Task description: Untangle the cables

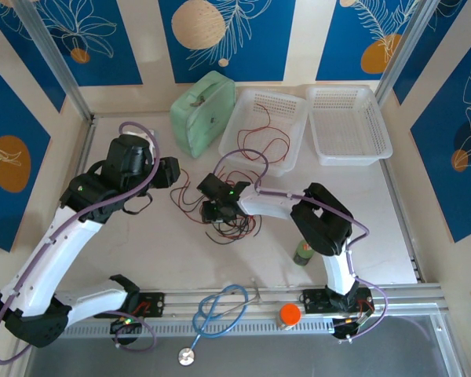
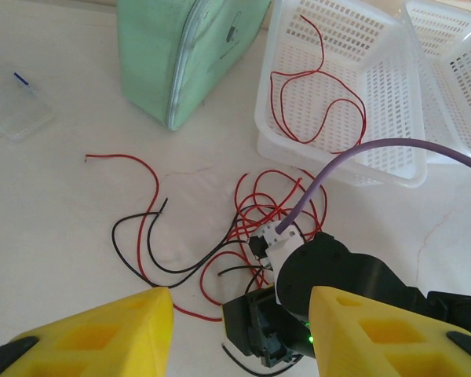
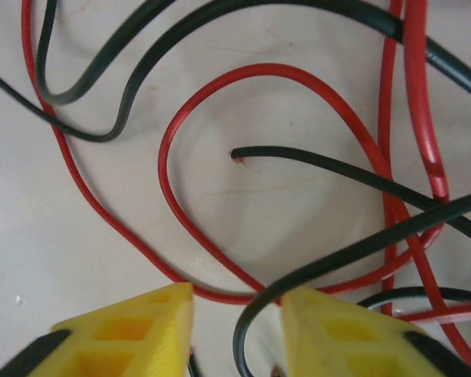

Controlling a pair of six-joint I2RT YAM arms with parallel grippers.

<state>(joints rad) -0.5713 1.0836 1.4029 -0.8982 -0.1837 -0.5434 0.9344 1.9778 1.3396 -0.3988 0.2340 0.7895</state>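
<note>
Red-black cables [image 2: 271, 208] (tangled) beside basket [image 2: 377, 169] edge

A glossy, smooth plastic sheath is seen on the red cable [image 3: 275, 69] and the black cable [image 3: 322, 161]. The desk [image 2: 55, 236] is finished pale, smooth and stone-like, with hairline cracks. The fingers [image 3: 118, 334] of the right claw [image 3: 235, 302] are made of matt yellow plastic. The basket [image 2: 337, 161] is moulded in white perforated plastic. The green pouch [image 2: 180, 55] is covered in matt, soft-looking material.
</note>
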